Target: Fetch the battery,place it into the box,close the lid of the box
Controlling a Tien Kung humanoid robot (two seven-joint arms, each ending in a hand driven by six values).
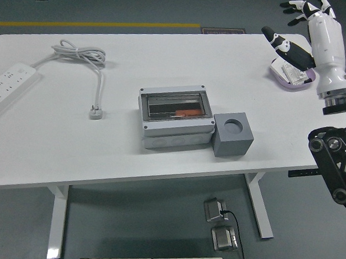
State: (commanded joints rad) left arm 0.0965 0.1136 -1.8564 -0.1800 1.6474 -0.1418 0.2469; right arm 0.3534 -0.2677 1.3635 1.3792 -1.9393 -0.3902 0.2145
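**Inspector A:** Position of the box relative to the robot hand?

**Inspector B:** The grey box [175, 117] sits at the middle of the white table [102, 155]. The right robot hand [309, 29] is raised at the far right corner, well apart from the box, fingers spread and holding nothing. Its thumb hangs over a lilac tray [290, 76] near the table's right edge.

**Inspector A:** Condition of the box?

**Inspector B:** Lid down, with a dark transparent window. An orange object, possibly the battery [187, 113], shows through it. A grey block [232, 134] with a round hole in its top stands just beside the box's right side.

**Inspector A:** Other items?

**Inspector B:** A white power strip [8, 88] at the left edge, its cable [84, 58] coiled, plug lying loose on the table
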